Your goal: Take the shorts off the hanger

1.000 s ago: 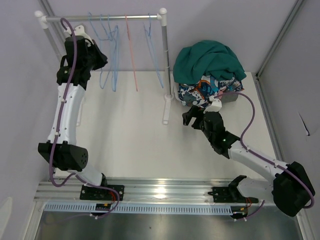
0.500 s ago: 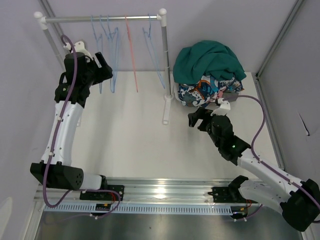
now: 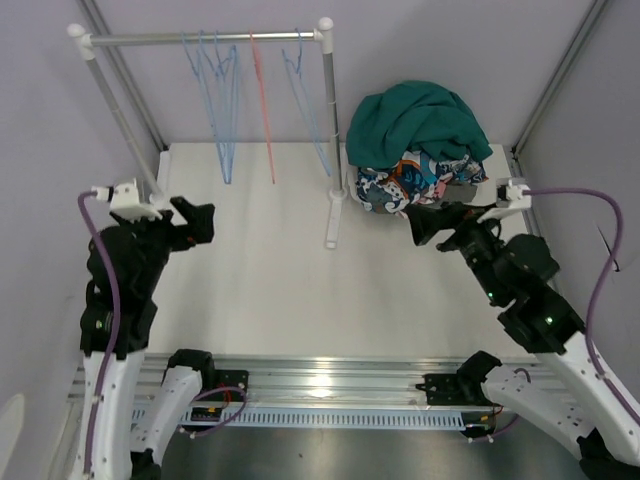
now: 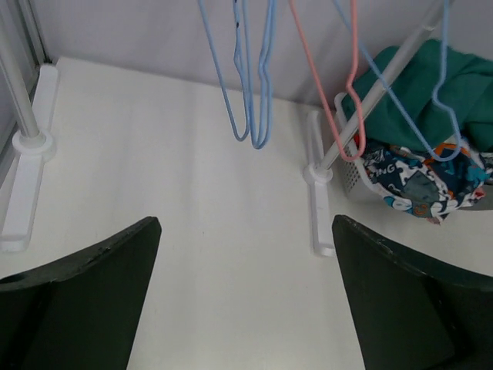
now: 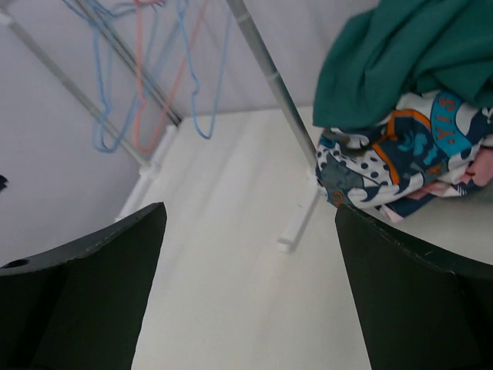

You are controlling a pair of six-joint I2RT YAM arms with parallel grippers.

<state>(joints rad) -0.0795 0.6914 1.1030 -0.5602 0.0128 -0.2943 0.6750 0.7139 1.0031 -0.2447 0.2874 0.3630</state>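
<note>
Teal cloth (image 3: 415, 118) on top of the heap of shorts (image 3: 410, 160), far right on the white tabletop (image 3: 260, 280), just right of the clothes rack's right post (image 3: 329, 120). Under the teal, a blue-orange-white print (image 3: 392, 186) spilling over the heap's near-left side; a strip of grey (image 3: 468, 172) at the right edge; a scrap of pink (image 5: 481, 164) caught by the right wrist camera and the top camera. A white perforated basket wall (image 4: 349, 173) just showing beneath the print, close beside the post. Whole heap apart from the hangers.

Along the silver rail (image 3: 150, 39), blue wire hangers (image 3: 226, 170) to either side of one pink hanger (image 3: 263, 115), all dangling over the far tabletop.

At the near left, the left claw (image 3: 197, 226), spread wide and gripping nothing, pointed toward the rack; from its wrist camera, dark fingers (image 4: 92, 285) in the lower corners with bare tabletop between.

At the right, the right claw (image 3: 418, 226), close to the heap's near edge yet apart from it in the wrist view, likewise spread wide and holding nothing, facing the print and the post.
</note>
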